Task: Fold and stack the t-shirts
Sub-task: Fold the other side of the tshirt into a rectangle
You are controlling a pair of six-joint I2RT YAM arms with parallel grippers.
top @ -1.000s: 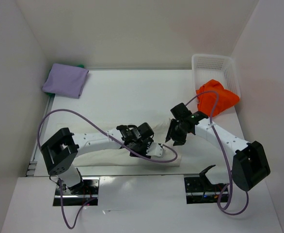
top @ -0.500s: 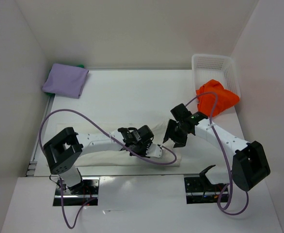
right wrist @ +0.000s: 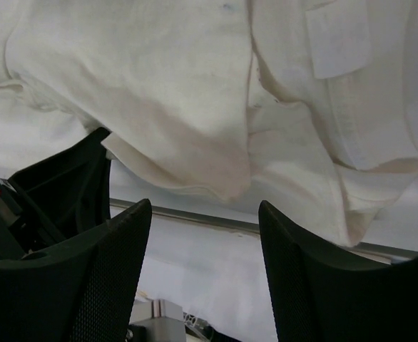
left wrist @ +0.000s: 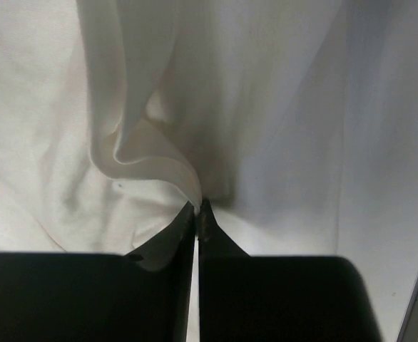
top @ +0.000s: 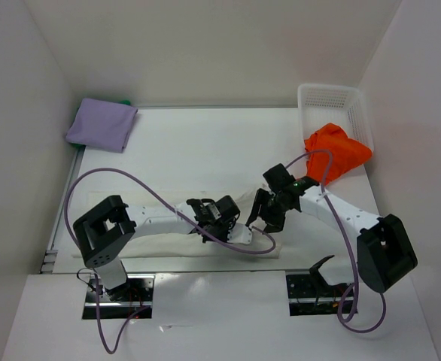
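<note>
1. The step in hand looks to be folding the white soft cloth t-shirt (top: 156,242). It lies rumpled along the near edge of the table (top: 205,150), from the left towards the middle.
2. The left pincer (left wrist: 198,210) has its jaws pressed together. In the left wrist view they nip a raised fold of the white cloth at their tips.
3. The right pincer (right wrist: 202,214) stands with its fingers apart and nothing between them. It hangs just above the shirt's right part, close beside the left pincer.
4. A folded lavender-purple cloth t-shirt (top: 102,124) sits in the far left corner, with a sliver of a green cloth t-shirt (top: 124,101) showing behind it.
5. An orange-red cloth t-shirt (top: 335,150), unfolded, drapes over the near rim of the white plastic mesh basket (top: 329,89) at far right.
6. Next, the right pincer would likely need to drop and close on a hem of the white shirt. Both arms could then lift and spread the cloth flat.
7. The left grip looks thin, so a hard pull might slip it.
</note>
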